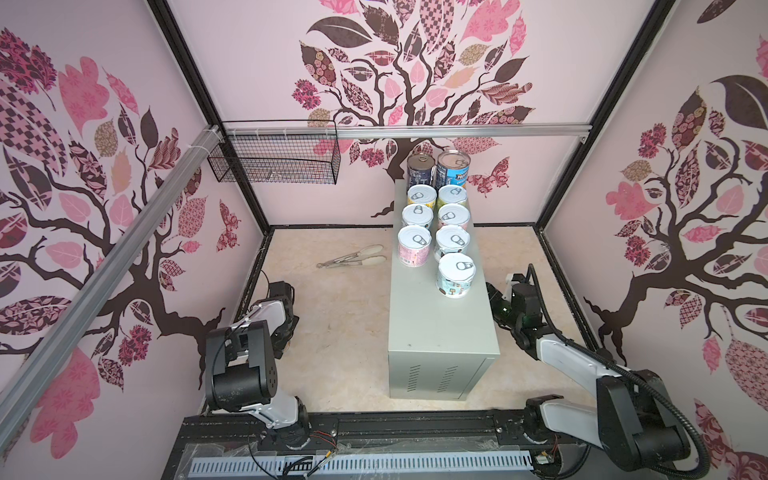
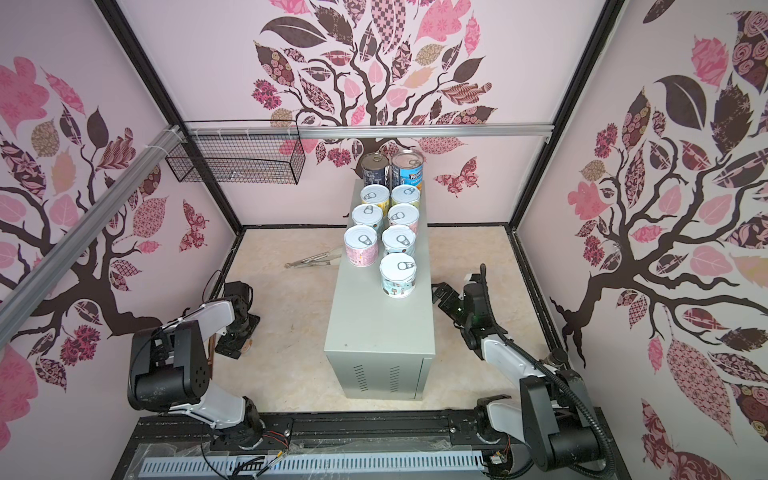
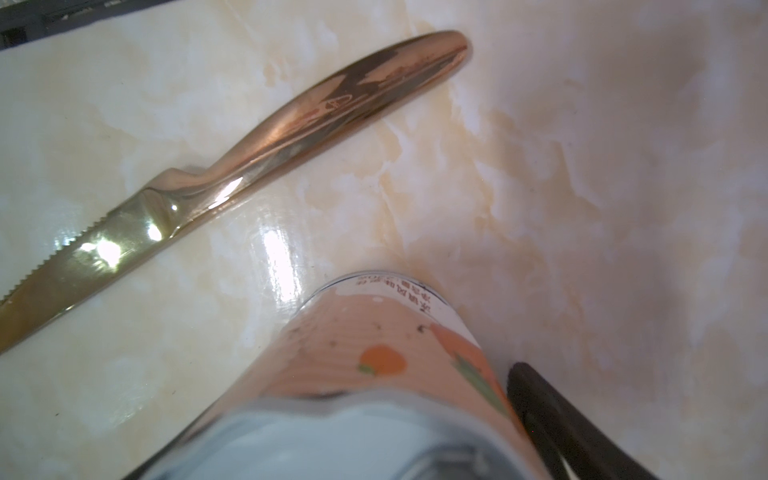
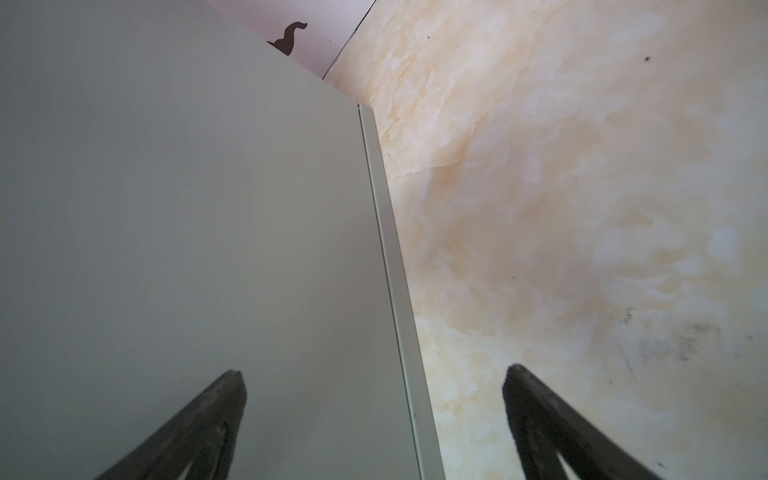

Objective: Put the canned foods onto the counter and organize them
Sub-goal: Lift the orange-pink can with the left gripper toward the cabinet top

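Observation:
Two tall cans, navy [image 1: 419,170] and blue [image 1: 452,168], stand at the far end of the counter [image 1: 440,324] in both top views. In front of them several short cans form two rows, the nearest [image 1: 455,276] alone on the right. Another short can with a peach label [image 3: 374,332] stands on the floor at the left. My left gripper [image 3: 365,374] is low around it, one finger [image 3: 540,415] against its side and the other hidden. In a top view the arm covers that gripper [image 2: 239,336]. My right gripper [image 4: 374,372] is open and empty beside the counter's right edge [image 4: 390,249].
A rose-gold knife [image 3: 291,124] lies on the marbled floor just beyond the peach can. Metal tongs [image 1: 353,257] lie on the floor left of the counter. A black wire basket [image 1: 274,162] hangs from the rail at the back left. Walls enclose three sides.

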